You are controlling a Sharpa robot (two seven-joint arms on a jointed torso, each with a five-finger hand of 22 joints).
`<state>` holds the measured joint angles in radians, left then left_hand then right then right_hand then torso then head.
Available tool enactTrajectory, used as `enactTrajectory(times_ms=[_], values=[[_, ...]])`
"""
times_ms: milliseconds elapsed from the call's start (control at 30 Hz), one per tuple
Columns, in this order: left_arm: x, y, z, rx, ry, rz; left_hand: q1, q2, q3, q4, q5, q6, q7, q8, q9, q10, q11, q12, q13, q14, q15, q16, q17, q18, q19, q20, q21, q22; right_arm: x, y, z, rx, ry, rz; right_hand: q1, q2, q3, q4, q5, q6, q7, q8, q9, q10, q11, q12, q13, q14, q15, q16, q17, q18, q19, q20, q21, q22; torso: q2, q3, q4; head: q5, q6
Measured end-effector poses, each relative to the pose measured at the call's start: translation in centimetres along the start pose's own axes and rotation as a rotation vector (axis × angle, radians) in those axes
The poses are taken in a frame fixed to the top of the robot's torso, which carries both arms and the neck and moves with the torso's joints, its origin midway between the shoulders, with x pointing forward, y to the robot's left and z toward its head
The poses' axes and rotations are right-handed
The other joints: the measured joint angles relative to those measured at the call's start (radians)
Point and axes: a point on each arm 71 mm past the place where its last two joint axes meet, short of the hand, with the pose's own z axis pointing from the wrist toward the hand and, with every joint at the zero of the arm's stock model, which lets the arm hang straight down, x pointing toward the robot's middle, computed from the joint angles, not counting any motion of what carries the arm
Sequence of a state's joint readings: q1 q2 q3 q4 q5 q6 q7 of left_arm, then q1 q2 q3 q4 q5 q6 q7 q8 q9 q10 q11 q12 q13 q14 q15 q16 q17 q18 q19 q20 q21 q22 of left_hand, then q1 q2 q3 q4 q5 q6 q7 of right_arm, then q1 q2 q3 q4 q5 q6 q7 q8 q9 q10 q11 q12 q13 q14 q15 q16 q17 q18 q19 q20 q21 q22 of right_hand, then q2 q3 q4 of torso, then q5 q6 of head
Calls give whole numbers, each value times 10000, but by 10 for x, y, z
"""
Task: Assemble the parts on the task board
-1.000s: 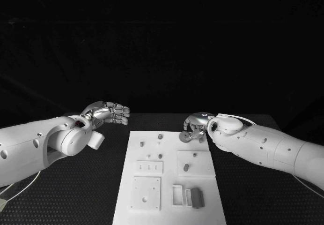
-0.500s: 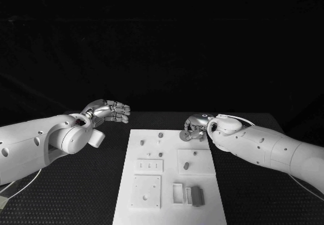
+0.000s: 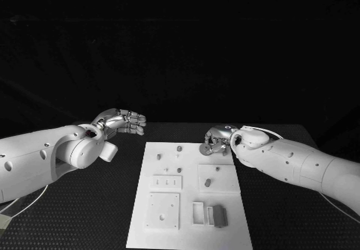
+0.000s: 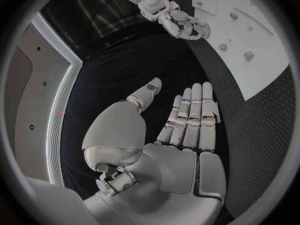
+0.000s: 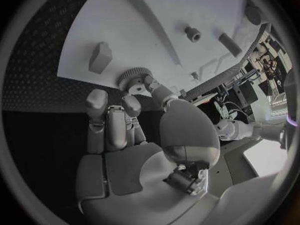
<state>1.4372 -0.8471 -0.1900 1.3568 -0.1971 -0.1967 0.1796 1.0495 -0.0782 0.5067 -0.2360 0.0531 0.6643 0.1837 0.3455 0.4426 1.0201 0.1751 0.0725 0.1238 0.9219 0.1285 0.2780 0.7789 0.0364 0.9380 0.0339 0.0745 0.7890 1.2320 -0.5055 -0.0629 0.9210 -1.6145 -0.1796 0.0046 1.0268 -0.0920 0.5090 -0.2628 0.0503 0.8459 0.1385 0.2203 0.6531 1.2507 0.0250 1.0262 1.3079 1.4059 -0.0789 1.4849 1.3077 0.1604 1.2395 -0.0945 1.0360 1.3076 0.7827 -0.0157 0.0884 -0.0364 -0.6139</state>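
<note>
The white task board [image 3: 188, 229] lies in the middle of the table, and also shows as the board [image 5: 125, 20] and the board [image 4: 256, 60]. My right hand [image 3: 218, 139] is at its far right corner and pinches a round toothed grey gear [image 3: 205, 151] between thumb and a finger, just over the board's edge. The wrist view shows the same gear [image 5: 132, 78] at the fingertips of the right hand [image 5: 125, 135]. My left hand [image 3: 120, 123] hovers off the board's far left corner with nothing in it. Its fingers [image 4: 190, 117] lie straight and together, the thumb apart.
Small grey pegs [image 3: 178, 150] stand in the board's far half. Nearer lie raised white plates [image 3: 163, 211] and a plate with a peg [image 3: 207, 183]. A grey block [image 3: 219, 215] sits beside a slotted frame [image 3: 197, 213]. Black table flanks the board.
The whole scene sits slightly higher in the picture. Both hands, the gear and the parts on the board keep their places.
</note>
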Motion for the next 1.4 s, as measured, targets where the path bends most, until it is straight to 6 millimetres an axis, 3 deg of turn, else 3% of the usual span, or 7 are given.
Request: enactTrajectory(times_ms=[533, 700, 800, 867, 1067, 1133, 1400], values=[[0, 0, 0, 0, 5, 0, 0, 0, 0, 0, 0, 0, 0, 0, 0, 0, 0, 0, 1, 0, 0, 0, 7, 0, 0, 0, 0, -1, 0, 3, 3, -9, -6, 0, -66, -67, 32, -77, 0, -96, 84, -170, -106, -123, 123, -31, -1, -47, 43, 0, -2, -12, -69, 0, 38, -1, -5, -10, 5, 36, -44], [0, 0, 0, 0, 10, -1, 0, 0, 0, 0, 0, 0, 0, 0, 0, 0, 0, 0, 1, 0, 0, 0, 7, 1, 0, 0, 0, -1, 1, 6, 5, -44, 25, -7, -132, -134, 5, -104, 0, -484, 220, -445, -295, -414, 232, -273, -1, -204, 196, -2, -3, -111, -180, -2, 38, -1, -5, -6, -1, 43, -60], [0, 0, 0, 0, 13, -1, 0, 0, 0, 0, 0, 0, 1, 0, 0, 0, 0, 0, 1, 0, 0, 0, 7, 0, 0, 0, 0, -1, 3, 7, 5, -42, 77, -2, -131, -132, 11, -103, 0, -506, 210, -425, -222, -415, 233, -273, -2, -207, 199, -37, -3, -117, -181, -2, 38, -2, -5, -7, -1, 44, -63], [0, 0, 0, 0, 14, -1, 0, 0, 0, 0, 0, 1, 0, 0, 0, 0, 0, 0, 1, 0, 0, 0, 15, -1, 1, 0, 0, -1, 3, 7, 5, -41, 75, 4, -27, -26, 121, -106, -1, -373, 122, -335, -191, -415, 234, -265, -2, -207, 199, -37, -3, -120, -181, -2, 38, -2, -5, -5, -1, 40, -64], [0, 0, 0, -2, 10, -1, 0, 0, 0, 0, 0, 1, 1, 0, 0, 0, 0, 0, 2, 0, 0, 0, 15, 0, 0, 0, 0, -1, 3, 8, 5, -78, 71, 36, 31, 642, 318, -184, -87, -95, -147, -181, -212, -448, 82, -230, -2, -257, 73, -37, -4, -143, -219, 33, 38, -2, -10, -3, -1, 32, -72], [0, 0, 0, -2, 11, -1, 0, 0, 0, 0, 0, 1, 0, 0, 0, 0, 0, 0, 2, 0, 0, 0, 15, 0, 0, 0, 0, -1, 3, 9, 5, -105, 81, 51, 40, 678, 602, -174, -89, -95, -147, -182, -517, -462, 69, -230, -2, -251, 36, -37, -4, -143, -255, 65, 38, -2, -12, -3, -2, 42, -72], [-1, 0, -1, -6, 1, -3, 0, 0, 0, 0, 0, 1, 1, 0, 0, -35, -35, 0, -6, 0, 0, -38, 23, -1, 0, 0, 0, -2, 4, 9, 5, -120, 73, 71, 44, 698, 811, -183, -46, -95, -147, -183, -532, -427, 34, -231, -2, -286, -1, -37, -4, -141, -300, 89, 85, -2, -12, -2, -12, 50, -58]])
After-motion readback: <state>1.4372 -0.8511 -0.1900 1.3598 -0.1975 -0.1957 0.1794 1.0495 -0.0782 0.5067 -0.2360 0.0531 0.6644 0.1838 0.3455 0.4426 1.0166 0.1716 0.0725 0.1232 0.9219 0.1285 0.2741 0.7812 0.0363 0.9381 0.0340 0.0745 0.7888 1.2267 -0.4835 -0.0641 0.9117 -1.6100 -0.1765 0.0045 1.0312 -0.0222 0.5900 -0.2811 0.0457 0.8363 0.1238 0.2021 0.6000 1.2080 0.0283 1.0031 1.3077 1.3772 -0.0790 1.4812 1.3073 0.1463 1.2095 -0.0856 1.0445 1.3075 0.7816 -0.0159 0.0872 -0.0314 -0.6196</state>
